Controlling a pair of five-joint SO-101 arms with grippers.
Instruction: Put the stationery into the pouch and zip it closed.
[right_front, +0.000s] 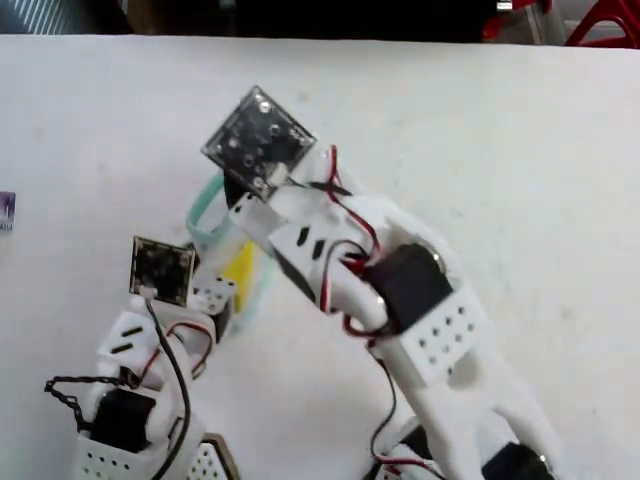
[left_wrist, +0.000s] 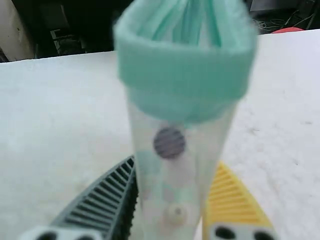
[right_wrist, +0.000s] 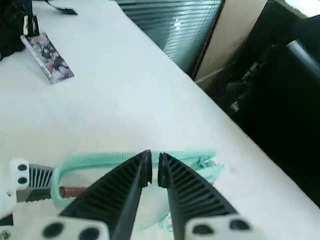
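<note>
The pouch (right_front: 204, 214) is see-through plastic with a mint-green zip rim (left_wrist: 185, 75) and is held up off the white table. My left gripper (left_wrist: 175, 172) is shut on its body, with the grey finger (left_wrist: 107, 195) on one side and the yellow finger (left_wrist: 230, 200) on the other. My right gripper (right_wrist: 154, 161) has its black fingers closed to a thin slit on the green zip edge (right_wrist: 100, 159). A brown stick-like item (right_wrist: 70, 191) lies inside the pouch. The left gripper's yellow finger (right_front: 240, 268) shows just below the pouch.
A small purple printed card (right_wrist: 48, 57) lies flat on the table, at the far left edge (right_front: 5, 210) of the high view. A black object (right_wrist: 12, 25) sits beyond it. The table's far edge (right_front: 400, 40) borders dark clutter.
</note>
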